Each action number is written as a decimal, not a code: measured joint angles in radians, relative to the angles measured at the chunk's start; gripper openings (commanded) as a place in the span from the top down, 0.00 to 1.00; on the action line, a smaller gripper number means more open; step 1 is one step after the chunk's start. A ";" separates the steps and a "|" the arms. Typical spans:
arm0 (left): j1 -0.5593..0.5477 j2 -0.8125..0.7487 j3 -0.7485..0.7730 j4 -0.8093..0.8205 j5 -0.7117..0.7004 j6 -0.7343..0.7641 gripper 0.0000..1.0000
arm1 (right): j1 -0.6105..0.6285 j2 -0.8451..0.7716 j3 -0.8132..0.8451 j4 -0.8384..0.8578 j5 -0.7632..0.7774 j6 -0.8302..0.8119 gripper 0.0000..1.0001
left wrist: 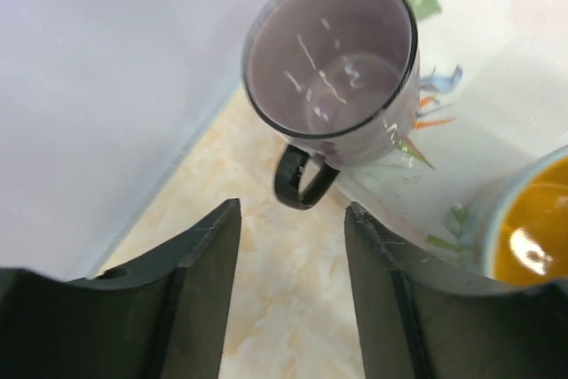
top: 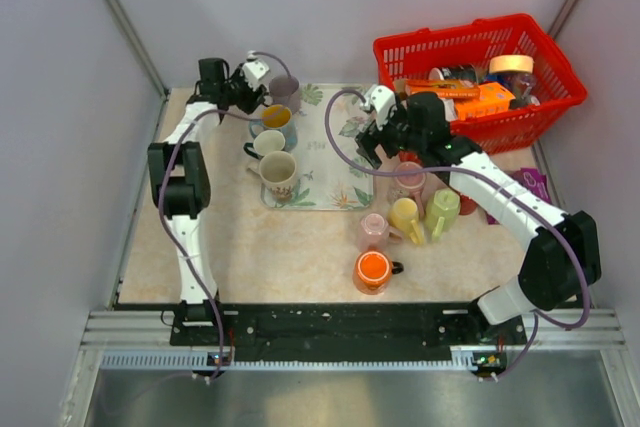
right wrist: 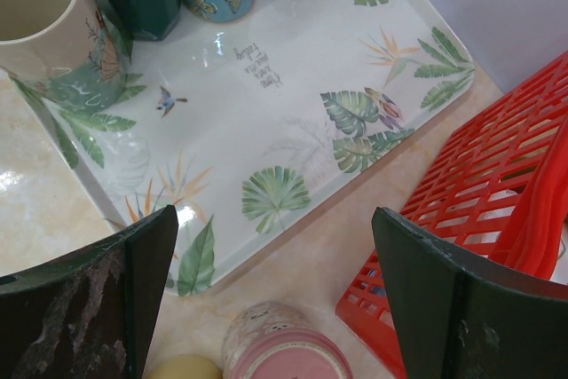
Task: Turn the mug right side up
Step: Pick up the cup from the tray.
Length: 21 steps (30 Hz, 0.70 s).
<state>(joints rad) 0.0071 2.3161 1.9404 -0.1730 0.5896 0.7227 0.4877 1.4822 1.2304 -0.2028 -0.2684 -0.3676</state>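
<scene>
A pink patterned mug [right wrist: 282, 345] stands with its base up on the table, just off the tray's near right corner; it also shows in the top view [top: 408, 179]. My right gripper [right wrist: 275, 215] is open and empty above it, fingers spread wide over the tray edge; it shows in the top view [top: 372, 147] too. My left gripper [left wrist: 293, 219] is open and empty at the back left, just short of the black handle of an upright purple mug [left wrist: 333, 59]. The left gripper [top: 256, 94] sits beside that purple mug [top: 286, 93] in the top view.
The floral tray [top: 325, 152] holds a blue mug with an orange inside [top: 277, 119], a dark green mug [top: 268, 142] and a cream mug [top: 279, 173]. Another pink [top: 373, 232], a yellow [top: 406, 217], a green [top: 442, 212] and an orange mug [top: 372, 270] stand nearby. A red basket [top: 480, 82] is at back right.
</scene>
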 measured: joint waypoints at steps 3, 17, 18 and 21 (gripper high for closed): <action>0.003 -0.115 -0.069 0.063 0.005 -0.050 0.01 | 0.000 -0.008 -0.009 0.002 -0.008 0.000 0.09; 0.007 -0.810 -0.348 -0.030 -0.218 -0.480 0.01 | 0.007 -0.040 -0.039 -0.076 -0.029 0.032 0.01; 0.008 -0.881 -0.406 -0.056 -0.219 -0.496 0.01 | 0.008 -0.040 -0.039 -0.088 -0.022 0.031 0.01; 0.007 -1.053 -0.541 -0.138 -0.206 -0.521 0.01 | 0.010 -0.040 -0.039 -0.125 -0.019 0.024 0.01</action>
<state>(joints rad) 0.0139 1.2629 1.3991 -0.3115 0.3836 0.2016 0.4976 1.4418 1.1912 -0.3275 -0.2878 -0.3431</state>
